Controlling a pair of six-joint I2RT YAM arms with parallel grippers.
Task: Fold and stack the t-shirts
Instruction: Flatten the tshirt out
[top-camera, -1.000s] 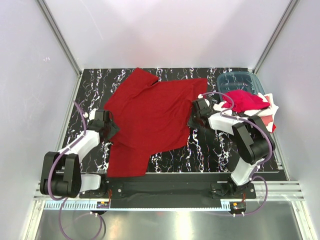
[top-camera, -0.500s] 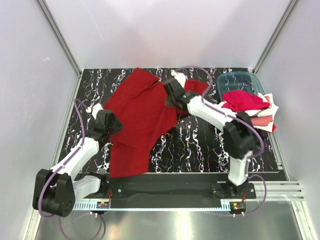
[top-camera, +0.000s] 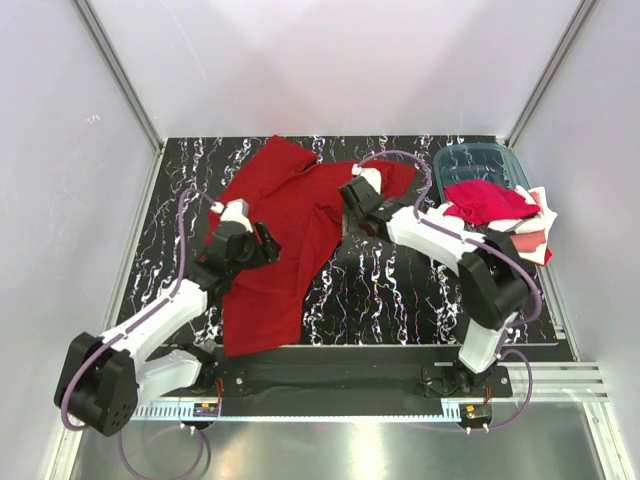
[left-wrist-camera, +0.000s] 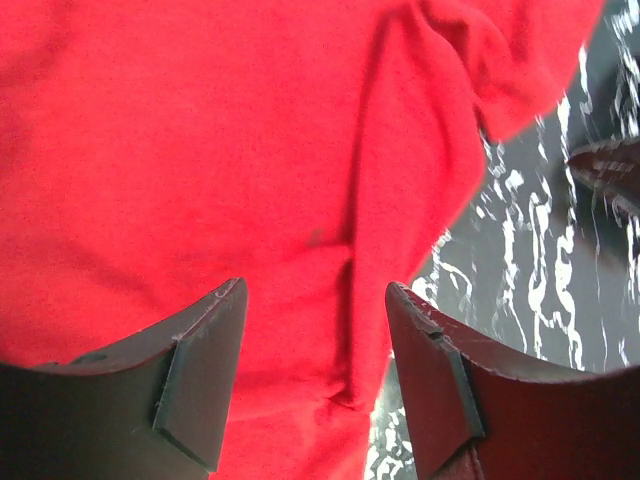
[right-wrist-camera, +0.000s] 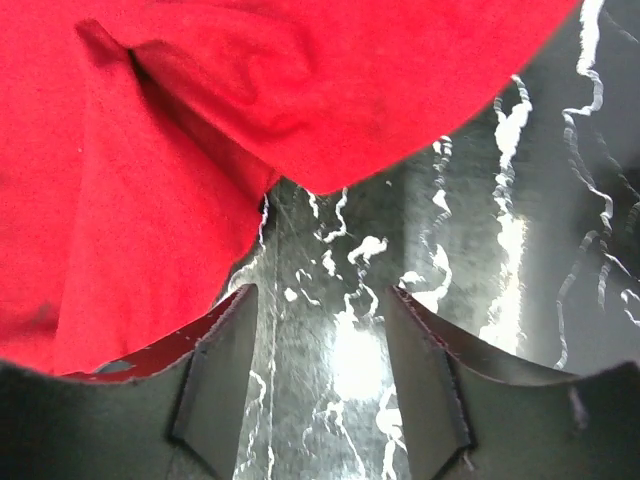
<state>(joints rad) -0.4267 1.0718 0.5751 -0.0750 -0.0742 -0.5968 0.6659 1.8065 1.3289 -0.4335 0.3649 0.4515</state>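
Red t-shirt (top-camera: 300, 215) beneath left pincer (left-wrist-camera: 314, 292), edge beside right pincer (right-wrist-camera: 322, 295)

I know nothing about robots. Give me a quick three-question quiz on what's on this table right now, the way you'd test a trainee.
1. True or false: the right gripper is shut on the big red t-shirt.
2. Where does the teal bin stand? A: at the far right corner of the table; B: at its near left corner; C: under the left arm.
3. What lies directly under the open left gripper?
Key: 1 false: it is open, over bare table beside the cloth's edge. 2 A. 3 the big red t-shirt.
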